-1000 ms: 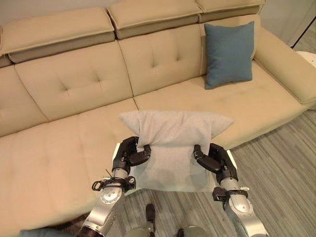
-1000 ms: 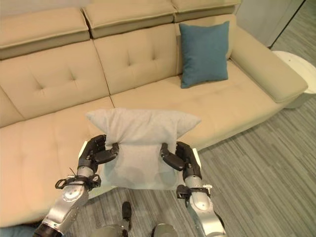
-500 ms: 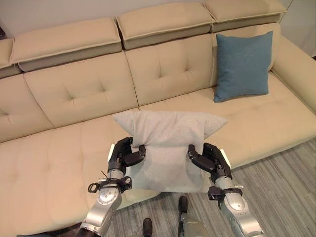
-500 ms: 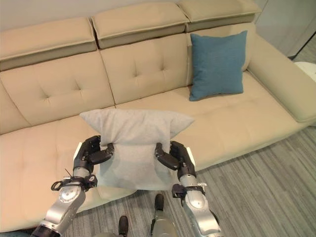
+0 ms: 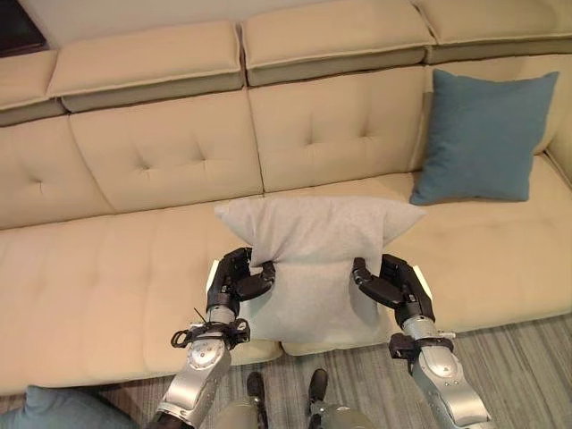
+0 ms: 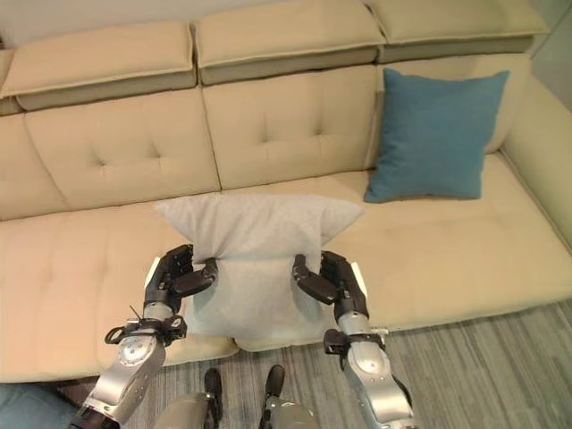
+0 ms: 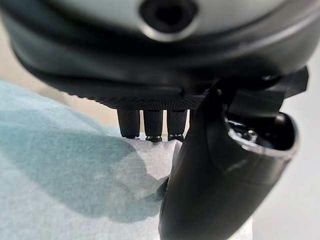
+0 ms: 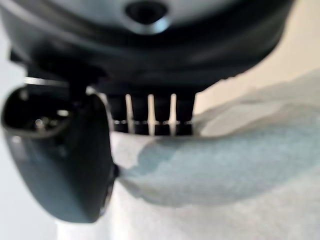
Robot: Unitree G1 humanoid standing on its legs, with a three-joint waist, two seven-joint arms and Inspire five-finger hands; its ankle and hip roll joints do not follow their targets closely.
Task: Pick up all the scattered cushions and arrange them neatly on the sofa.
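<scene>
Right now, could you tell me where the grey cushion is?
The grey cushion is held between the left hand and right hand, in front of the sofa, centre of the eye views.

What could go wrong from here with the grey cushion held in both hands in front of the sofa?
1. The left hand and right hand pinch the grey cushion only at its side edges, so the soft cover could slip out.
2. Set down too early, it may land on the front edge of the sofa and slide to the floor.
3. Placed far right, it could crowd the blue cushion.
</scene>
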